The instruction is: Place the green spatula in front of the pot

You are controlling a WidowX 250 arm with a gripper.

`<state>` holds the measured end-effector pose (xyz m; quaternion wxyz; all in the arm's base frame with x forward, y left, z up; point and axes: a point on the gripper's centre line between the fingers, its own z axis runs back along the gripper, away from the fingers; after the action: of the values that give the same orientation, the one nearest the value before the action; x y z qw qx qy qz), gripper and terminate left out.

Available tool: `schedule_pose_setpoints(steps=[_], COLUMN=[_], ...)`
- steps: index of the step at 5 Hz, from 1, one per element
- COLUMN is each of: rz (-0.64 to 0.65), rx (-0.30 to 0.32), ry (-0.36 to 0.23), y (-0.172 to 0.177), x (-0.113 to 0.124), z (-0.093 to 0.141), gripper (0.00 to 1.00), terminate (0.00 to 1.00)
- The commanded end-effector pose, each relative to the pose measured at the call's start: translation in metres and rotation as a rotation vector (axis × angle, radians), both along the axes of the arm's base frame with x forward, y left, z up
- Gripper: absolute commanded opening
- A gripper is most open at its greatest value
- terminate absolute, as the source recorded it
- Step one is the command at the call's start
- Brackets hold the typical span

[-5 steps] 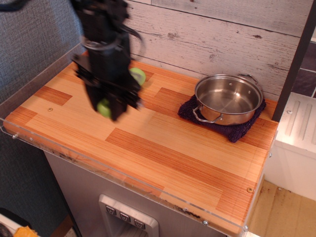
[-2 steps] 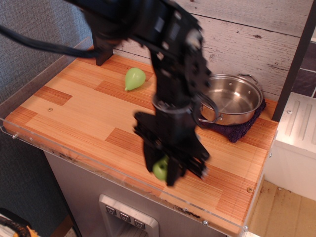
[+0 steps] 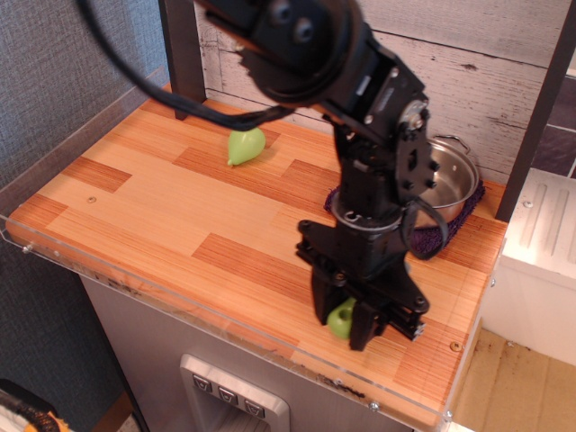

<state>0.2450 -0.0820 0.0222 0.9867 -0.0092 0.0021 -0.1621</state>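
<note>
My gripper (image 3: 346, 326) points down over the front right part of the wooden table (image 3: 180, 225) and is shut on the green spatula (image 3: 341, 320). Only the spatula's lime-green handle shows between the black fingers. The shiny steel pot (image 3: 445, 184) stands at the back right on a dark purple cloth (image 3: 430, 239), mostly hidden behind my arm. The gripper is in front of the pot, close to the table's front edge, low over the wood.
A light-green pear-shaped object (image 3: 245, 145) lies at the back of the table. A dark post (image 3: 183, 56) stands at the back left. A clear plastic rim (image 3: 162, 290) runs along the front and left edges. A white cabinet (image 3: 545, 261) stands to the right.
My arm has swung from the back left of the table to the front right, carrying the spatula with it. It now covers most of the pot; the pear-shaped object is uncovered.
</note>
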Motion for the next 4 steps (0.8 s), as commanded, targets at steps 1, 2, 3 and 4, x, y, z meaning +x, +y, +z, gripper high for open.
schedule_pose_setpoints(steps=[1, 2, 3, 4], rz=[-0.02, -0.023, -0.007, 0.002], rx=[0.012, 0.025, 0.016, 0.004], ry=[-0.039, -0.04, -0.06, -0.121], y=[-0.004, -0.004, 0.0, 0.008], x=[0.016, 0.011, 0.009, 0.009], z=[0.007, 0.01, 0.02, 0.042], gripper=[0.0, 1.0, 1.0, 1.0], terminate=[0.0, 0.0, 0.0, 0.0])
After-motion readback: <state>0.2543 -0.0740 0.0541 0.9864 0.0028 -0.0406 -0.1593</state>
